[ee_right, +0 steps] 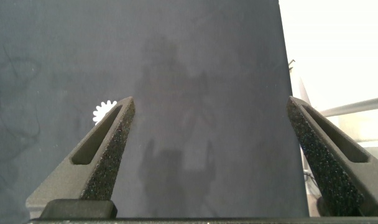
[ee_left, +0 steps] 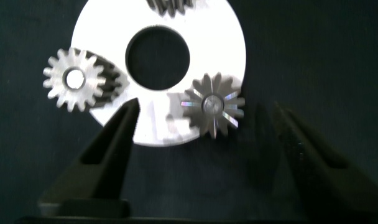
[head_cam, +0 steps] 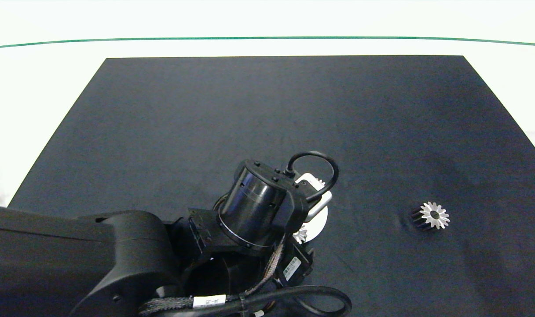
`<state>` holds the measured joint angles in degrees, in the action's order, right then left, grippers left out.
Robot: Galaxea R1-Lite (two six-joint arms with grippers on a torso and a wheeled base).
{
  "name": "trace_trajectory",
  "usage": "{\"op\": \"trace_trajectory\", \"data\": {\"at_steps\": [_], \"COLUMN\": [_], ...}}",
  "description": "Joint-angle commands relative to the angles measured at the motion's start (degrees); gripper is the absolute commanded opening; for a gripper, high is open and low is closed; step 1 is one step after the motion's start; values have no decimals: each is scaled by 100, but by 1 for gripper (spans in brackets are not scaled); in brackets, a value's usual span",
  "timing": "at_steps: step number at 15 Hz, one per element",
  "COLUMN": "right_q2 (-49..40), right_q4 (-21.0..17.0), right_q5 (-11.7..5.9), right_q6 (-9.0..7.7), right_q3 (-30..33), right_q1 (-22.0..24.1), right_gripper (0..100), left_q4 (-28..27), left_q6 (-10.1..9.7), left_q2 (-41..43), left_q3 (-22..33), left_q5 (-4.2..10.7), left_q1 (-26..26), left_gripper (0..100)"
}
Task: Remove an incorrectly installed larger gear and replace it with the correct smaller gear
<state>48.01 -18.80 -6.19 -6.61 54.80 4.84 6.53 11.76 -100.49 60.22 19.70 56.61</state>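
The left gripper [ee_left: 201,155] hangs wide open, holding nothing, over the white disc [ee_left: 229,46], the larger gear [ee_left: 212,104] between its fingers; the smaller gear [head_cam: 434,215] lies far right.

The larger gear [ee_left: 212,104], a silver metal spur gear with long pointed teeth, sits flat on the white ring-shaped disc [ee_left: 226,43] under my left wrist. It is at the disc's rim, with some teeth overhanging the edge. The smaller gear [head_cam: 434,215], a small silver metal spur gear with a dark flank and an open dark centre hole, lies loose on the black mat [head_cam: 267,114]. It rests face up, well apart from the disc, towards my right side.
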Motion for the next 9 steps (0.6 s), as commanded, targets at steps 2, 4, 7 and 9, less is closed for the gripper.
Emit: {"op": "trace_trajectory", "data": {"at_steps": [2,4,7,9], "right_q2": [-99,-134,-265,-643], "right_q4": [-1,8,8,8], "right_q5": [-84,-49,-57,-75], "right_q6": [89,81,300,485], "right_q3": [13,57,57,-136], "right_q1": [70,632,1362,1599], "right_gripper": [100,100,100,100], "left_q4": [-768,-759,-759,-759], "left_q6": [-174,-174,-174,-183], "left_q2": [1515,2200,3184,3765], "left_q3": [-371,-775,-1135,-1390], "left_q5": [16,25,25,25], "left_q1": [-247,-827,-2111,-2717], "left_gripper": [100,100,100,100]}}
